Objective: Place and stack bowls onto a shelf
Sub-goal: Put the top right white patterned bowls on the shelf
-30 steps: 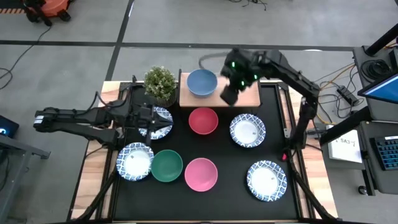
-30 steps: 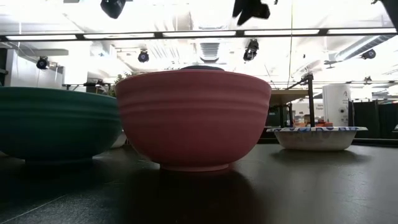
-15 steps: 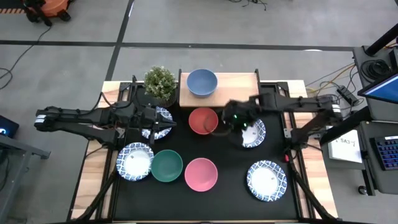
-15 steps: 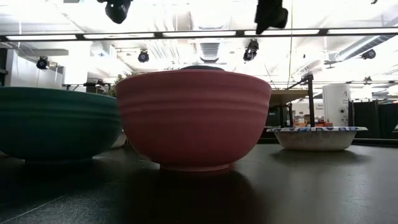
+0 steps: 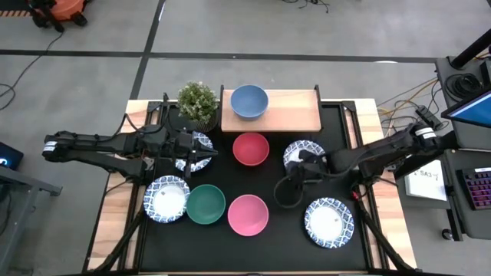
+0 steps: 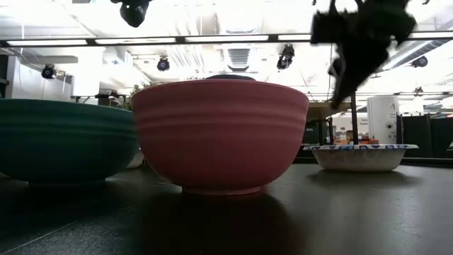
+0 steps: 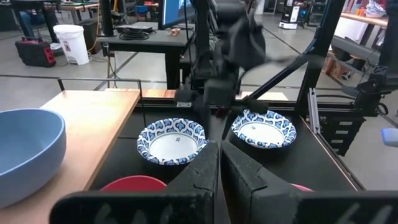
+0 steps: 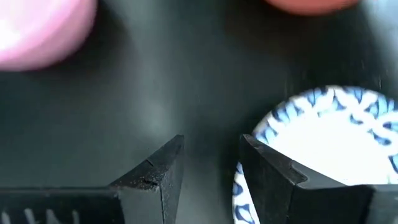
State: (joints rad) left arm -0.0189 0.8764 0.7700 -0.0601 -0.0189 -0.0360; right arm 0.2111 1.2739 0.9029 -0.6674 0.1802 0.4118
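so far only the blue bowl sits on the shelf, at its left end; rest of the shelf is bare. on the black table: red bowl just near of the shelf, green bowl and pink bowl side by side in the near row, four white patterned bowls spread out: far-left one under the left arm, near-left one, far-right one, near-right one. plant left of the shelf.

right gripper hangs over bare table between the pink bowl and the far-right patterned bowl, jaws spread a little, holding nothing; right wrist view shows one finger just at the patterned rim. left gripper waits over the far-left patterned bowl, fingers pressed together, empty.

judgement: next is a pick, likely a patterned bowl or the pink one.

risks:
- gripper sits between two bowls, not lined up on a rim; coming down here it could shove the patterned bowl aside or close on nothing.
- patterned rims look thin and shallow, so a one-wall pinch may slip or tip the bowl on lift.
- carrying to the shelf passes over the red bowl; too low and it gets clipped.
- stacking into the blue bowl off-centre could leave the stack tilted.
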